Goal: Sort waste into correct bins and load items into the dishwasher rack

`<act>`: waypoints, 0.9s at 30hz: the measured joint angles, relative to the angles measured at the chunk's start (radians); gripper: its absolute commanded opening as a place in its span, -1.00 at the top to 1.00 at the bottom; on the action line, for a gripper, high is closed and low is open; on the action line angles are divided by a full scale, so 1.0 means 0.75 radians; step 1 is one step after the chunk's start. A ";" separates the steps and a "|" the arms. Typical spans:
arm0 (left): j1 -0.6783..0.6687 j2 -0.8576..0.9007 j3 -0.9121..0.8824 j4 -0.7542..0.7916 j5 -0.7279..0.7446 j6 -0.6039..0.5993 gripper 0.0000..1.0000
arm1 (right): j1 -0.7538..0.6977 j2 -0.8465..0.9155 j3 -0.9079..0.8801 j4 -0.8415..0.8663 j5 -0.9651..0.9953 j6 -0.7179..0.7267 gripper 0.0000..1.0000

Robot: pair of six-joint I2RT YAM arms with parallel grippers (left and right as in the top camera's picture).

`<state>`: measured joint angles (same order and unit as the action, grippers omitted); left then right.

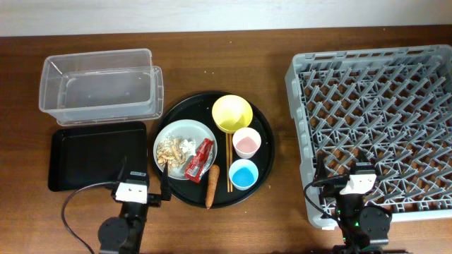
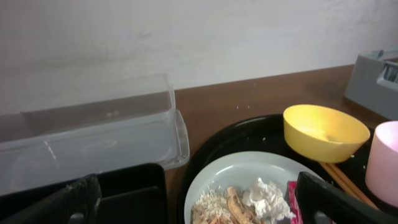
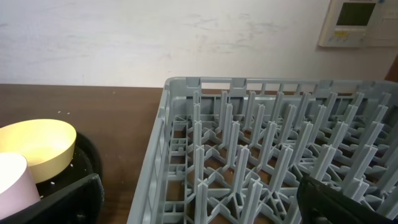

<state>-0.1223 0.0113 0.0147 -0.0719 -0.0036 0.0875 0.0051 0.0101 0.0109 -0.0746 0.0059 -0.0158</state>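
Note:
A white plate (image 1: 185, 135) on the round black tray holds beige food scraps (image 1: 169, 149), a white tissue (image 1: 187, 146) and a red wrapper (image 1: 200, 159). An orange carrot (image 1: 212, 187), chopsticks (image 1: 229, 159), a yellow bowl (image 1: 232, 113), a pink cup (image 1: 246, 142) and a blue cup (image 1: 244, 174) are beside it. The clear tub (image 1: 99, 88) and black rectangular tray (image 1: 95, 155) are empty at left. The grey rack (image 1: 374, 120) is empty at right. My left gripper (image 1: 143, 176) is open and empty before the plate (image 2: 249, 171). My right gripper (image 1: 342, 168) is open over the rack's near edge (image 3: 267, 149).
The round black tray (image 1: 263, 152) sits mid-table between the bins and the rack. Cables run from both grippers' wrists at the front edge. A wall with a white control panel (image 3: 357, 22) stands behind the table.

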 measured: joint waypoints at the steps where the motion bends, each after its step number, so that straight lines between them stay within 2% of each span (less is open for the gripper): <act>1: 0.000 0.001 -0.001 0.044 0.000 0.001 -0.98 | 0.000 0.000 0.000 0.001 -0.008 -0.001 -0.97; 6: 0.000 0.015 0.006 0.031 0.000 0.004 -0.98 | 0.000 0.000 0.001 0.007 -0.014 -0.001 -0.97; 9: 0.000 0.249 0.164 -0.050 0.001 0.004 -0.99 | 0.000 0.078 0.086 -0.034 -0.015 -0.001 -0.97; 12: 0.000 0.540 0.404 -0.154 0.000 0.005 -0.98 | 0.000 0.301 0.254 -0.089 -0.020 0.021 -0.97; 13: 0.000 0.691 0.536 -0.238 0.002 0.005 -0.98 | 0.000 0.398 0.329 -0.132 -0.024 0.022 -0.97; 17: 0.001 1.011 0.879 -0.549 0.000 0.005 -0.98 | -0.001 0.725 0.656 -0.424 -0.034 0.026 -0.97; 20: 0.000 1.243 1.164 -0.880 0.028 0.004 -0.98 | -0.001 0.943 0.921 -0.761 -0.034 0.027 -0.97; 21: 0.000 1.279 1.210 -0.909 0.046 0.005 -0.98 | -0.001 0.985 0.972 -0.836 -0.039 0.026 -0.97; 24: 0.000 1.305 1.244 -0.858 0.116 0.004 -0.98 | -0.001 1.026 1.016 -0.914 -0.079 0.026 -0.96; 27: 0.000 1.362 1.253 -0.636 0.191 0.004 -0.98 | -0.001 1.030 1.018 -0.931 -0.097 0.027 -0.96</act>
<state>-0.1223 1.0325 0.9546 -0.5488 0.1394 0.0902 0.0048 0.7826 0.7742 -0.7731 -0.0669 0.0044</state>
